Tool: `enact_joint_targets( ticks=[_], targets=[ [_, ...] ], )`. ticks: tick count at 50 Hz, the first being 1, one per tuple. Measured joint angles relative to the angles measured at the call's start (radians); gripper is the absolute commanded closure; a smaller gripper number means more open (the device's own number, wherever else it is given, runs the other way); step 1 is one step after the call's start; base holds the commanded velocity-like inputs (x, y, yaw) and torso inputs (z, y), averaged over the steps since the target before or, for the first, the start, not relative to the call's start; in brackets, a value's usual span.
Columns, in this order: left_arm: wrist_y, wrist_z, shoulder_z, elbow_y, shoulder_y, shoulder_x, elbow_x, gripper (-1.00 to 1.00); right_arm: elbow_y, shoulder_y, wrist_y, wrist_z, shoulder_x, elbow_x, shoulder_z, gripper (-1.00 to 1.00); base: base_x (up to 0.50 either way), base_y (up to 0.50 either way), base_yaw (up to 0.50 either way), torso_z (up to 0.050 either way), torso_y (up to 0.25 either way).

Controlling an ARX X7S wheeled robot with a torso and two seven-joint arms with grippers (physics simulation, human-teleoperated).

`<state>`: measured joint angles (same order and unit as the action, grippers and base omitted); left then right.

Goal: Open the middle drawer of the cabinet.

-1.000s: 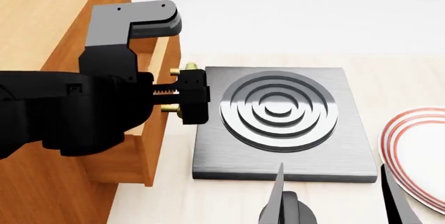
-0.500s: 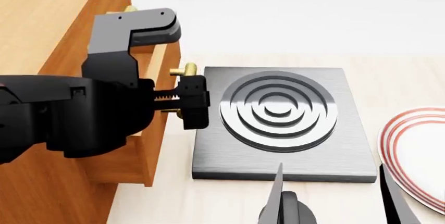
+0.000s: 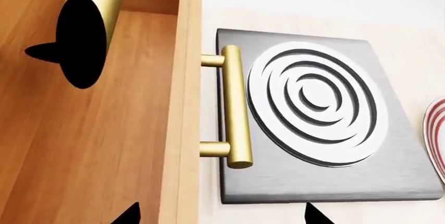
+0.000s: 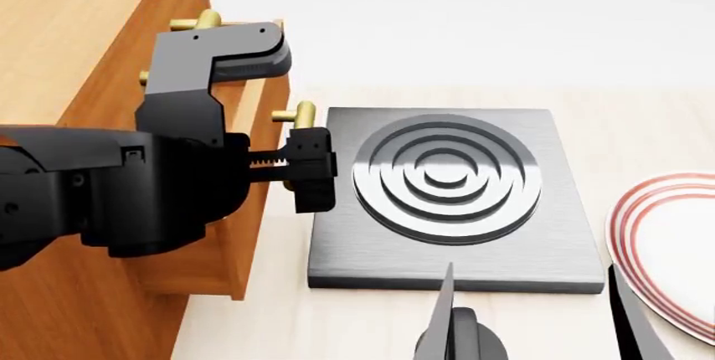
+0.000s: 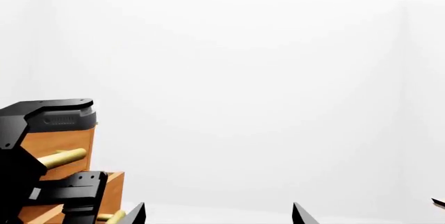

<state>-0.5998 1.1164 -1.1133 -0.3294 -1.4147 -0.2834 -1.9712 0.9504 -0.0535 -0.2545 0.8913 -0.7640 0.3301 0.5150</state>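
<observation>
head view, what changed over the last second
The left gripper dipped slightly at the middle drawer's handle, and a brass handle higher on the cabinet came into view behind the arm. The middle drawer stayed pulled out; hotplate, plate and right gripper did not move.
</observation>
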Motion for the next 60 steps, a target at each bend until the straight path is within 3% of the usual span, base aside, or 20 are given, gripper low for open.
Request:
enact_joint_targets(
  ticks=[60],
  targets=[
    [0.034, 0.01, -0.026, 0.008, 0.003, 0.072, 0.03, -1.0, 0.007, -0.001, 0.008, 0.016, -0.017, 0.012, 0.0, -1.0, 0.0, 0.0, 0.0, -0.001, 0.0]
  ],
)
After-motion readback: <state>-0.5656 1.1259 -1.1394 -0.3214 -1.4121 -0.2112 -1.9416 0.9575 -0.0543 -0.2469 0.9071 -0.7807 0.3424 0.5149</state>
